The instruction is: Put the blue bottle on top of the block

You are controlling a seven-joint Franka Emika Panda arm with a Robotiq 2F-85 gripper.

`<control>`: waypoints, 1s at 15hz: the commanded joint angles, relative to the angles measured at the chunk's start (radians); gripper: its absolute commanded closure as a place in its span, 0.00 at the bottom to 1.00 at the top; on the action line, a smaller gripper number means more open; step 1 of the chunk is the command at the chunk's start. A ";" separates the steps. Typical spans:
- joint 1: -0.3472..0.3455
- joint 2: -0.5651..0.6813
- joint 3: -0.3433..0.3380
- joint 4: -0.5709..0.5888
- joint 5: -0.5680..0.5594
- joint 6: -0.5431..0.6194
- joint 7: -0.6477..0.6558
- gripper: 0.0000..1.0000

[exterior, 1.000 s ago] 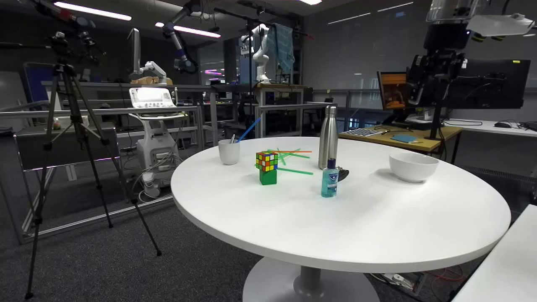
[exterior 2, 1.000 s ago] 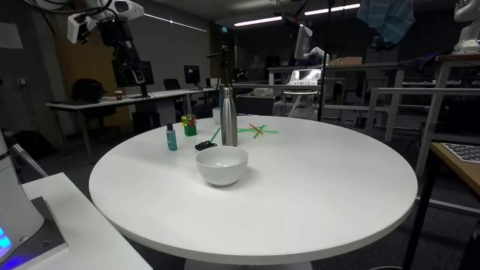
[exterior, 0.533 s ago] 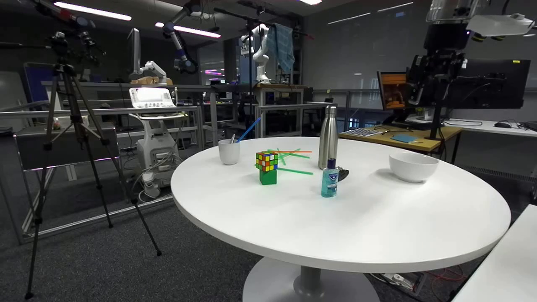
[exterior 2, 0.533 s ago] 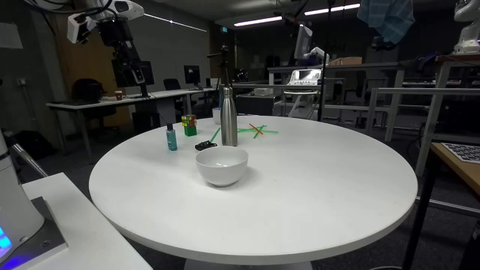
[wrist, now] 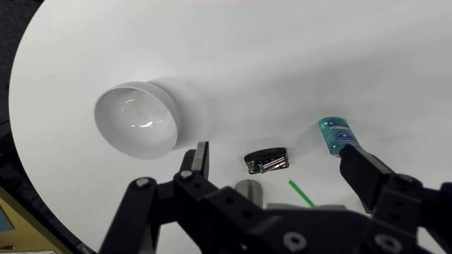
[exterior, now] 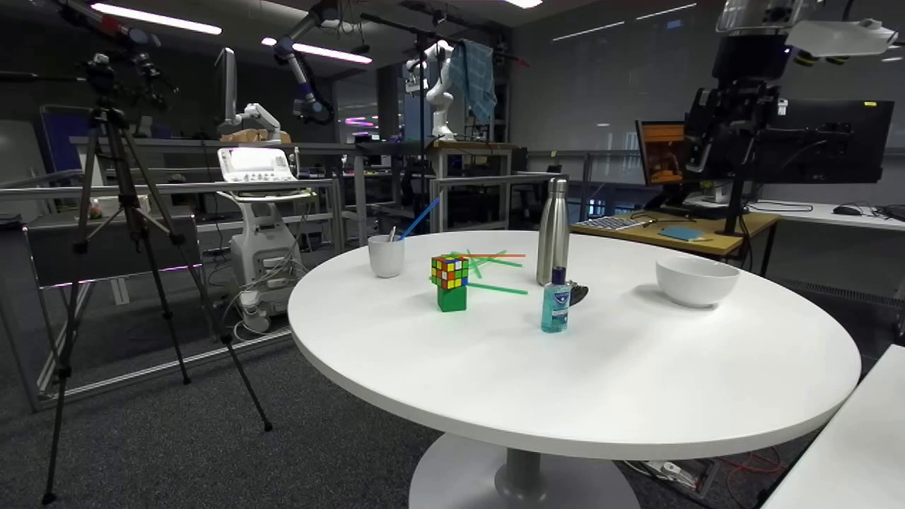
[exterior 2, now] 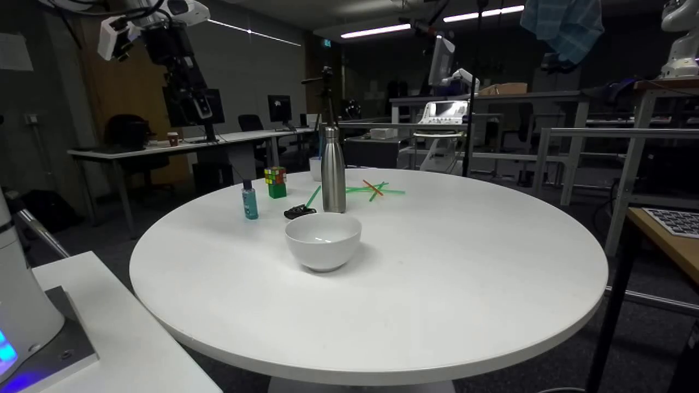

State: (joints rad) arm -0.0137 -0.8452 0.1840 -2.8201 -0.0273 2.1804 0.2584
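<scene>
The blue bottle [exterior: 556, 309], teal with a dark cap, stands upright on the white table; it also shows in an exterior view [exterior 2: 250, 203]. The block shows as a multicoloured puzzle cube [exterior: 450, 272] resting on a plain green cube [exterior: 452, 298]; both exterior views show this stack [exterior 2: 277, 183]. My gripper [exterior: 722, 170] is open and empty, high above the table; it also shows in an exterior view [exterior 2: 196, 114]. In the wrist view the jaws [wrist: 275, 146] are wide apart, and the right finger covers the cap of the bottle [wrist: 338, 133]. The puzzle cube does not show there.
A steel flask [exterior: 553, 233] stands behind the bottle, with a small black multitool [wrist: 267, 160] near it. A white bowl [exterior 2: 323, 242] sits on the round table [exterior 2: 437, 305]. A white cup [exterior: 386, 256] and several green straws [exterior: 498, 288] lie farther off.
My gripper has shifted very slightly. Nothing on the table has moved.
</scene>
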 commanded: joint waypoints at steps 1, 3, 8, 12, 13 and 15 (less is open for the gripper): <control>0.028 0.049 -0.038 0.007 -0.016 0.049 -0.093 0.00; 0.039 0.073 -0.058 0.013 -0.017 0.066 -0.163 0.00; 0.083 0.161 -0.118 0.042 -0.014 0.113 -0.338 0.00; 0.123 0.246 -0.162 0.076 -0.003 0.155 -0.462 0.00; 0.135 0.272 -0.173 0.087 0.000 0.164 -0.492 0.00; 0.153 0.318 -0.189 0.108 0.006 0.178 -0.545 0.00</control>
State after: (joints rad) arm 0.1009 -0.6222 0.0343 -2.7665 -0.0269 2.3302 -0.2060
